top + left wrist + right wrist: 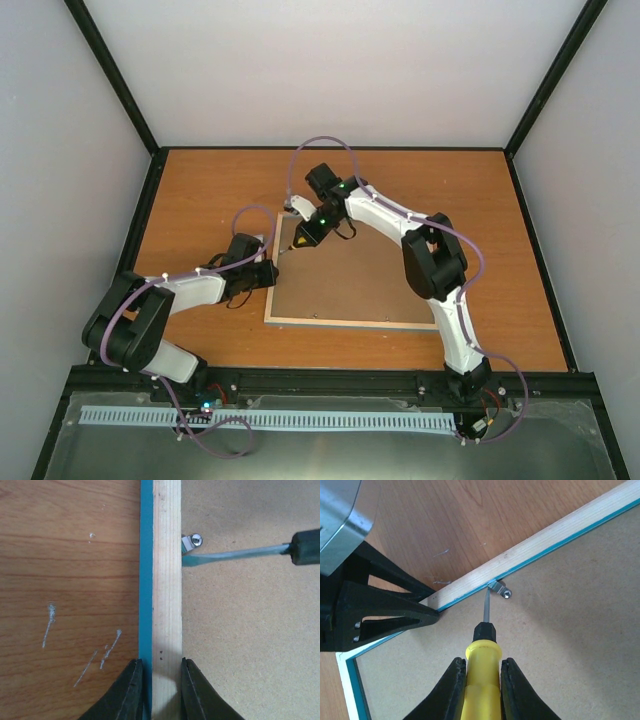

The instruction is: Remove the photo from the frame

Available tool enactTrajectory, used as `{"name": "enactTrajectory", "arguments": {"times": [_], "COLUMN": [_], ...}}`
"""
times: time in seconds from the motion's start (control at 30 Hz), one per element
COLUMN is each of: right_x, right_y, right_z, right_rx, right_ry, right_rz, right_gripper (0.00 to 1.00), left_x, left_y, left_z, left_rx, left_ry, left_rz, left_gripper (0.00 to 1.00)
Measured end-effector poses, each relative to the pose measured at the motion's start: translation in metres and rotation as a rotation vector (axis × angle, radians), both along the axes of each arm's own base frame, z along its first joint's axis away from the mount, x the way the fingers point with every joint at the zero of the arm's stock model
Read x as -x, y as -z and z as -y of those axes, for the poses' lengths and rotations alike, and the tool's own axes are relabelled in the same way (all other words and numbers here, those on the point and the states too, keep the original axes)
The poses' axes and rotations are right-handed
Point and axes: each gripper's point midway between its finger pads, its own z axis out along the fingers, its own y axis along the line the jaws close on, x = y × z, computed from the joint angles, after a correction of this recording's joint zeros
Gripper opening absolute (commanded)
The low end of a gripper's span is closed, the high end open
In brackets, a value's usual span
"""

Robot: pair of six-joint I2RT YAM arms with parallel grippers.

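The frame (340, 322) lies face down on the table, its brown backing board (350, 285) up. The photo is hidden under the board. My left gripper (272, 272) is shut on the frame's left rail (166, 580), one finger on each side (161, 672). My right gripper (305, 235) is shut on a yellow-handled screwdriver (482, 680). Its blade (235, 554) reaches a small metal tab (500, 589) with a screw at the rail's inner edge, near the frame's far left corner. The tab also shows in the left wrist view (192, 541).
The wooden table (200, 190) has black edging and white walls on three sides. The left gripper's black fingers (380, 610) lie close to the left of the screwdriver tip. Light scratches mark the table (107, 650) beside the rail.
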Motion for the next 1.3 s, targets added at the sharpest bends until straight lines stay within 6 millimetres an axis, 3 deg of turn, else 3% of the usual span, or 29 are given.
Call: {"name": "enactTrajectory", "arguments": {"times": [0.63, 0.77, 0.87, 0.97, 1.03, 1.1, 1.2, 1.3], "right_x": [-0.013, -0.028, -0.027, -0.016, -0.005, 0.01, 0.029, 0.049], "right_y": [0.003, -0.004, -0.014, -0.039, -0.06, -0.085, -0.105, -0.107], "right_z": [0.002, 0.014, 0.033, 0.048, 0.052, 0.057, 0.067, 0.083], "right_rx": [0.06, 0.129, 0.159, 0.129, 0.089, 0.041, 0.005, 0.008], "right_ry": [0.081, 0.161, 0.209, 0.219, 0.202, 0.166, 0.117, 0.07], "right_rz": [0.037, 0.124, 0.142, 0.155, 0.177, 0.211, 0.26, 0.291], "right_gripper": [0.03, 0.03, 0.03, 0.03, 0.03, 0.03, 0.03, 0.03], "left_x": [0.0, 0.0, 0.0, 0.0, 0.0, 0.001, -0.005, -0.014], "left_y": [0.0, 0.0, 0.0, 0.0, 0.0, -0.002, -0.02, -0.055], "left_z": [0.0, 0.0, 0.0, 0.0, 0.0, 0.001, 0.005, 0.012], "left_rx": [0.0, 0.0, 0.001, 0.001, 0.0, 0.007, 0.033, 0.081], "left_ry": [0.0, 0.0, 0.0, 0.0, 0.0, -0.004, -0.008, 0.01], "left_rz": [0.0, 0.0, 0.0, 0.0, -0.002, -0.016, 0.011, 0.098], "left_gripper": [0.01, 0.01, 0.01, 0.13, 0.33, 0.45, 0.49, 0.49]}}
